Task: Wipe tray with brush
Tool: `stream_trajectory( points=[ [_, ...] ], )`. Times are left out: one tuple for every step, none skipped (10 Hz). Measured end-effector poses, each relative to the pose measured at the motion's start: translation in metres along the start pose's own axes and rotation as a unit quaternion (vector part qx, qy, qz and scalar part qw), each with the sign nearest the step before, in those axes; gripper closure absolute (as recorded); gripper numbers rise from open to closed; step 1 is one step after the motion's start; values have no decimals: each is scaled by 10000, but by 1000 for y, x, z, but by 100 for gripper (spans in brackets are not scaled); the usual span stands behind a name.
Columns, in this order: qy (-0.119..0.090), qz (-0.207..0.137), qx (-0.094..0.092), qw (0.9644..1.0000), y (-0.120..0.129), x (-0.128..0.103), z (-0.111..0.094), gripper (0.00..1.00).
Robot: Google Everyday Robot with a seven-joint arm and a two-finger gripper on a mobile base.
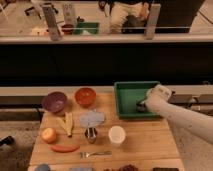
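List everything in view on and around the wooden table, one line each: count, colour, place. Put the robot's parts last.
tray: one, bright green, right rear of the table
brush: one, dark, inside the tray at its right side, at the tool
bowls: two, purple at left rear, orange-red beside it
banana: one, yellow, left of centre
cloth-like item: one, grey-blue, centre
metal cup: one, silver, in front of the grey-blue item
white cup: one, centre front
apple: one, orange-yellow, left
carrot-like item: one, red-orange, front left
fork: one, silver, front
table: one, light wood
arm: one, white, reaching in from the right
tool: one, inside the tray at the brush
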Motion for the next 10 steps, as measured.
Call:
stream_trajectory(
  points=[
    [-7, 66, -46, 10000, -3, 8, 10, 98],
    [-11, 109, -77, 9999, -5, 13, 18, 98],
    [-18, 156, -94, 9998, -10, 17, 29, 98],
    [0, 179, -95, 9998, -12, 20, 33, 98],
    [34, 206, -74, 9998, -16, 24, 37, 98],
    [68, 181, -35, 9998, -21, 24, 41, 98],
    [95, 160, 31, 9998, -30, 22, 44, 98],
    [113, 133, 96, 9998, -38, 18, 46, 98],
    [126, 117, 141, 9998, -44, 16, 47, 98],
    [133, 110, 190, 9997, -54, 13, 49, 98]
  ],
)
